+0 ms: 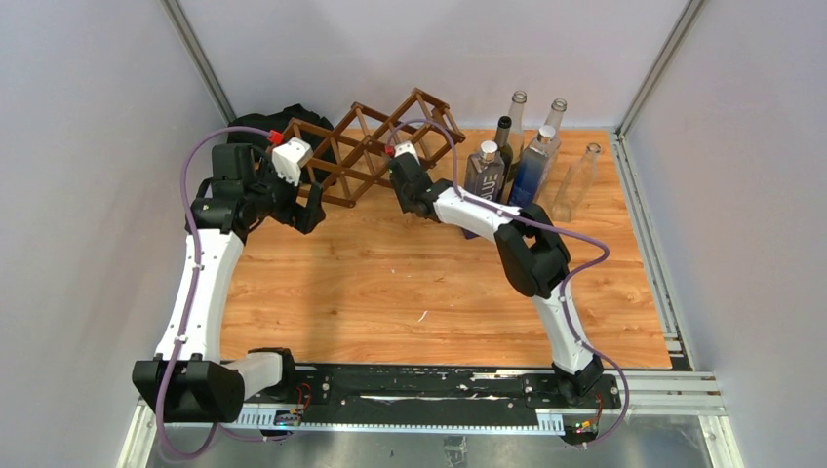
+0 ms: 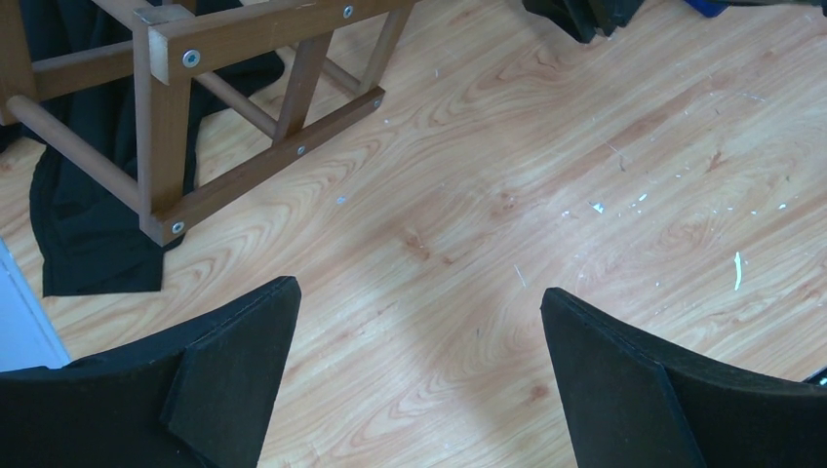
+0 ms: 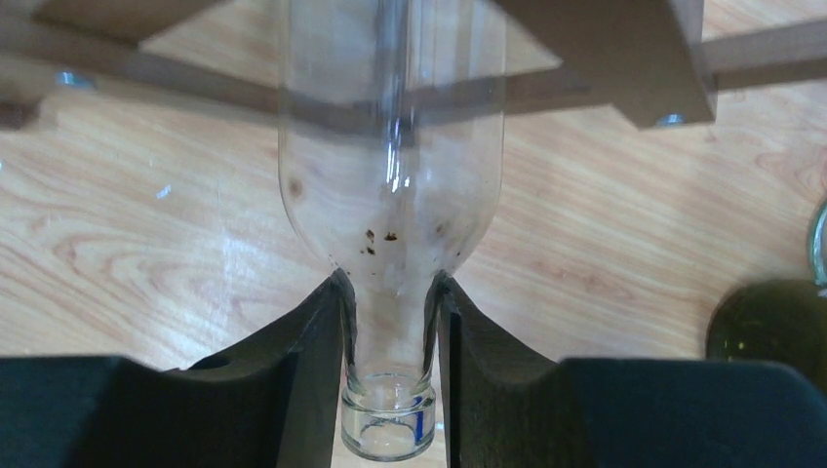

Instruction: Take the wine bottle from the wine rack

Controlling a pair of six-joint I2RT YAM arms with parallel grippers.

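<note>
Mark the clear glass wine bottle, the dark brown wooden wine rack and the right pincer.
Clear glass wine bottle (image 3: 390,234), right wrist view, shoulder.
Dark brown wooden wine rack (image 2: 161,127), left wrist view, end post.
Right pincer (image 3: 390,297), right wrist view, between fingertips clamping the neck.

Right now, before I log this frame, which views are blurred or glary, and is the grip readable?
Right wrist: the wine rack bars are blurred, but the wine bottle reads sharp at the neck, pinched by the right gripper. Left wrist: sharp, left gripper open over the table. Top external: even light, soft shadows.
</note>
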